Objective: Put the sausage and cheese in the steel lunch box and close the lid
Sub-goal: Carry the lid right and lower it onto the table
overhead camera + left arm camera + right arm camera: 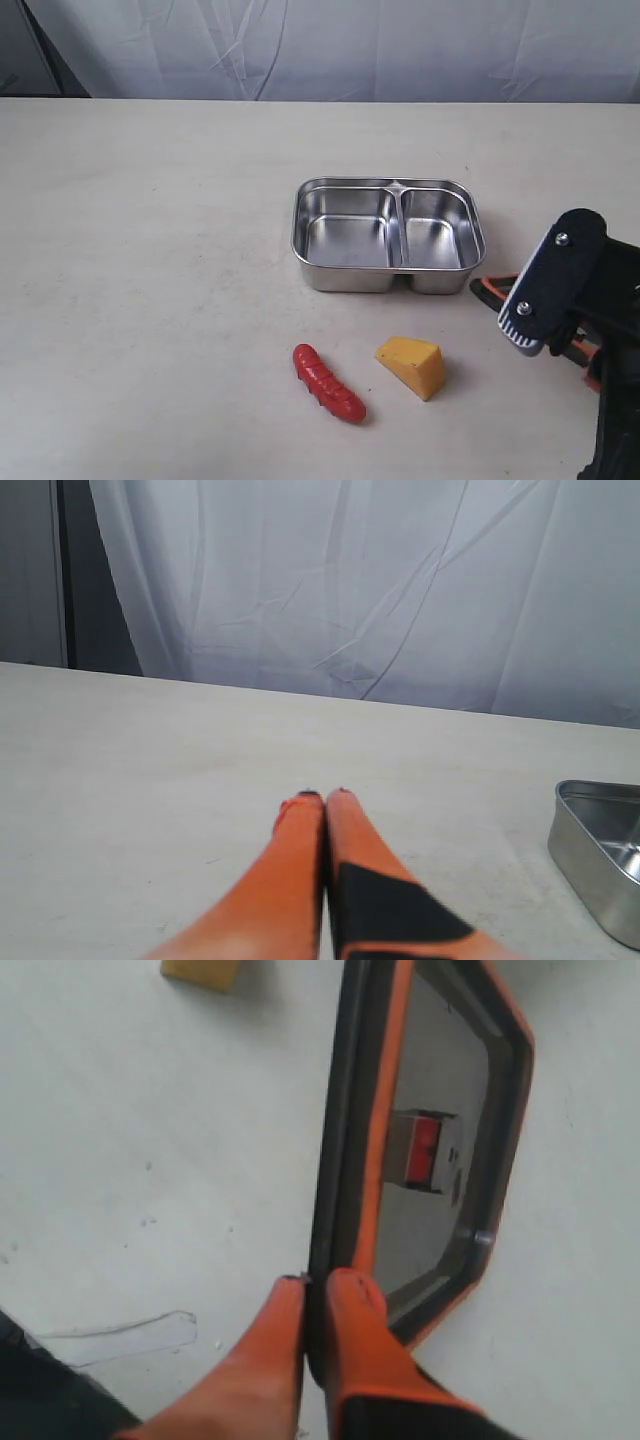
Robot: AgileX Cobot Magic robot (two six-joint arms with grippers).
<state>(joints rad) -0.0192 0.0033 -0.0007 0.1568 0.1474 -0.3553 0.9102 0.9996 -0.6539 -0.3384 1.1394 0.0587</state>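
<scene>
The steel lunch box [388, 235] stands open and empty in the middle of the table; a corner of it [600, 865] shows in the left wrist view. In front of it lie the red sausage [327, 382] and the yellow cheese [412, 366], a little apart. My right gripper [318, 1280] is shut on the rim of the dark lid [430, 1070], which is tilted on edge, its orange seal and red valve [425, 1150] facing the camera. An edge of the lid [490, 292] pokes out beside the right arm [600, 330]. My left gripper [325, 795] is shut on nothing above bare table.
A pale curtain [330, 45] hangs behind the table's far edge. The cheese [200, 970] lies to the left of the lid in the right wrist view. The left arm does not show in the exterior view.
</scene>
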